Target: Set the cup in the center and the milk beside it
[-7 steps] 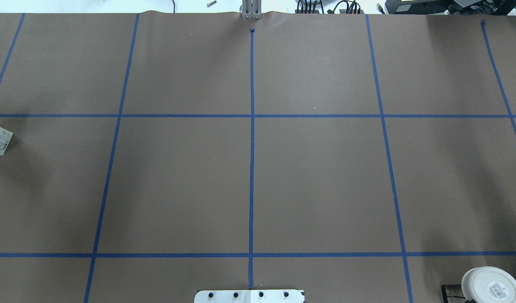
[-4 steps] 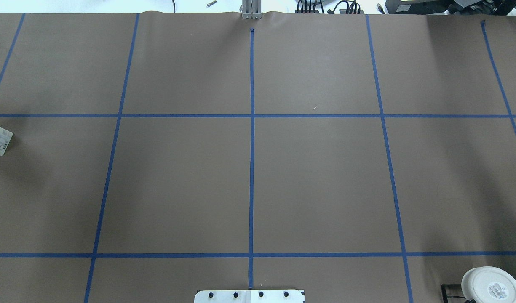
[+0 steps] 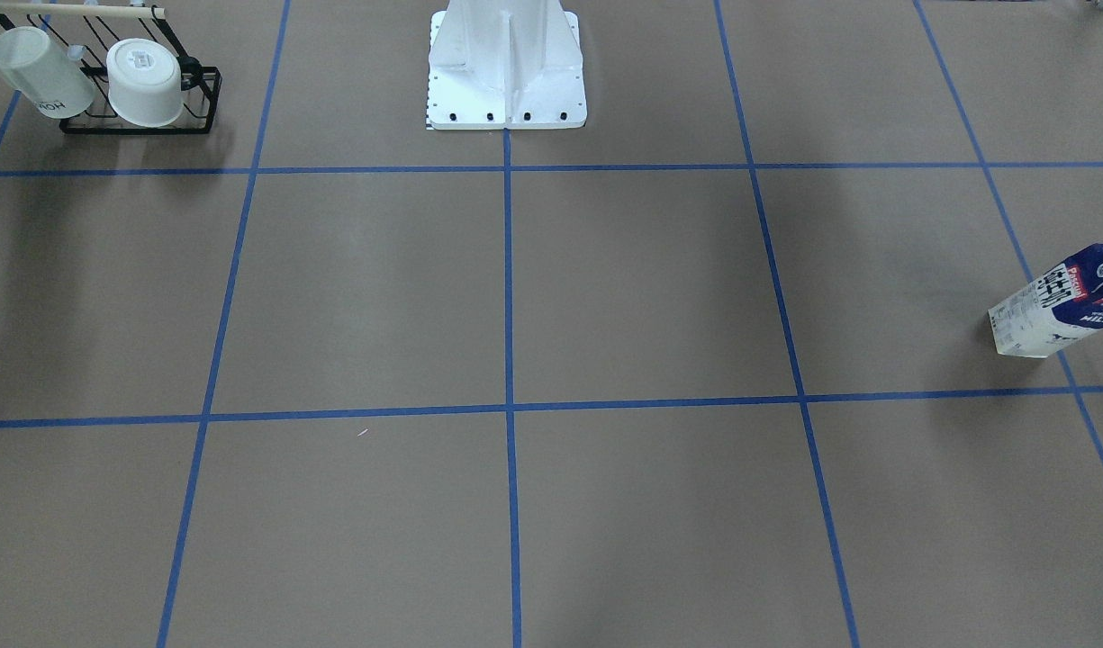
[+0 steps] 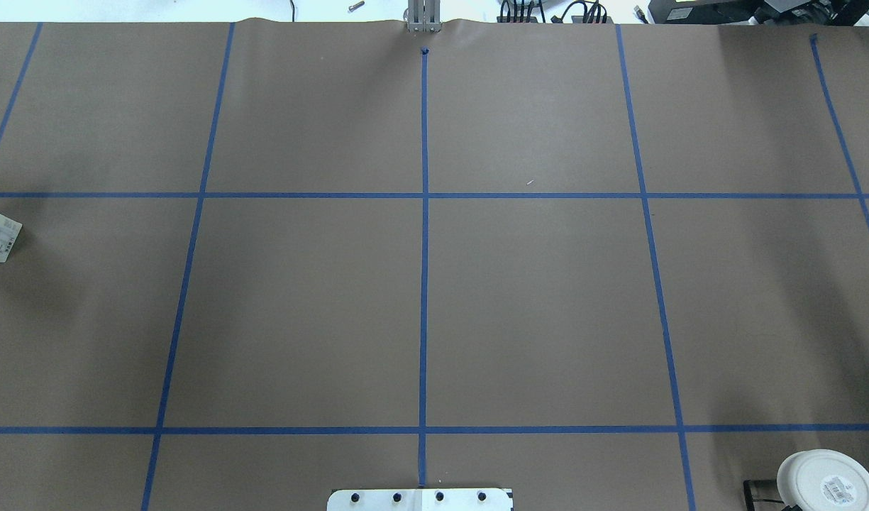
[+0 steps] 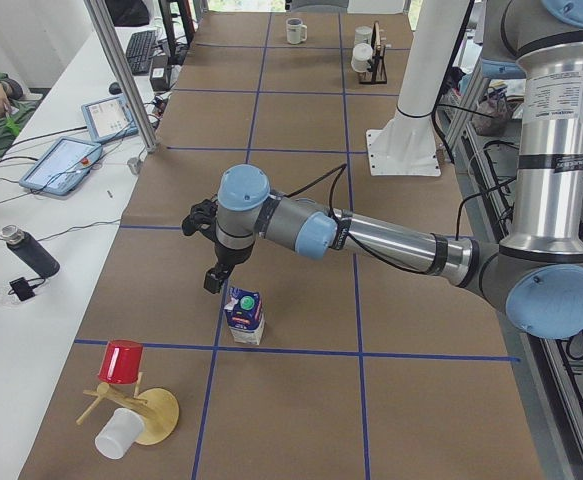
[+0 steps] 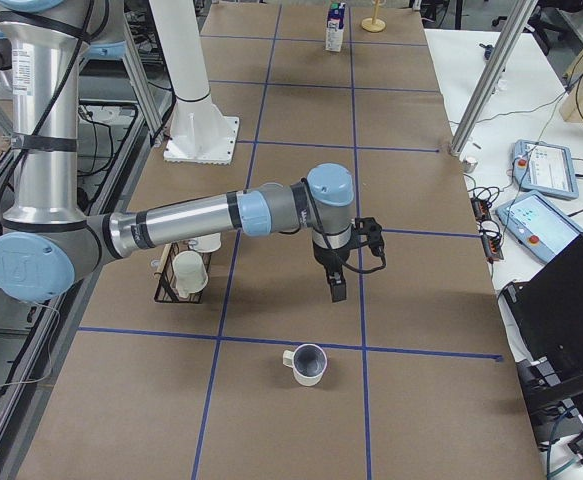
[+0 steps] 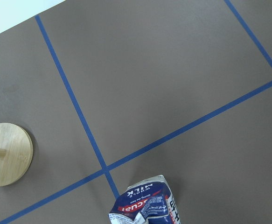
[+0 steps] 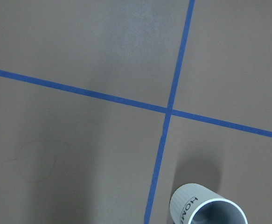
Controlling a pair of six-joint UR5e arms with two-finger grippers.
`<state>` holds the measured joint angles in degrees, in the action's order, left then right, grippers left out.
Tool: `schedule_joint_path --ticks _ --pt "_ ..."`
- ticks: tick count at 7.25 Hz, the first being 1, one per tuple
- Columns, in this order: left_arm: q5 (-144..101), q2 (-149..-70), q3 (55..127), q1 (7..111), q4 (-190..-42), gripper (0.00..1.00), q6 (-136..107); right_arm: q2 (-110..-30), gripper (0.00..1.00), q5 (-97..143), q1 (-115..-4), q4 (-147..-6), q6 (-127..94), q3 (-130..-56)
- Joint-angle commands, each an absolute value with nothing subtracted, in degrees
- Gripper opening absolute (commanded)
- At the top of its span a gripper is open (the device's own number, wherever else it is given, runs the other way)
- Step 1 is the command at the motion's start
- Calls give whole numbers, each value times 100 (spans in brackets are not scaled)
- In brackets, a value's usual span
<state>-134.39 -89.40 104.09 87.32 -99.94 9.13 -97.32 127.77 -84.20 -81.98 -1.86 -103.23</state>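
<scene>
The cup (image 6: 307,364) is a small white mug, dark grey inside, upright near the table's right end; it also shows in the right wrist view (image 8: 205,211). My right gripper (image 6: 337,290) hangs above the board, short of the cup; I cannot tell if it is open. The milk (image 5: 244,316) stands near the table's left end and shows in the front view (image 3: 1060,302) and the left wrist view (image 7: 147,206). My left gripper (image 5: 213,282) hovers just above and beside its cap; I cannot tell its state. The center (image 4: 425,312) is bare board with a blue tape line.
A black wire rack (image 3: 141,121) holding two other white cups stands near the robot base (image 3: 506,81) on the right arm's side. A wooden cup stand (image 5: 141,415) with a red and a white cup sits at the table's left end.
</scene>
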Motion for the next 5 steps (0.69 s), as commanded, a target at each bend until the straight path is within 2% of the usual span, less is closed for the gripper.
schedule_joint_path --ticks 1,2,5 --pt "-13447 -8947 10433 8728 -10011 99 905 -9932 97 12832 -8403 -6806 -613 -9181" --pt "-13447 -8947 10441 8728 -10011 99 905 -9906 97 12815 -8359 -6498 -624 -8932" --pt "-13447 -8965 10450 8728 -10037 99 914 -9932 91 12815 -7965 -6460 -895 -8930"
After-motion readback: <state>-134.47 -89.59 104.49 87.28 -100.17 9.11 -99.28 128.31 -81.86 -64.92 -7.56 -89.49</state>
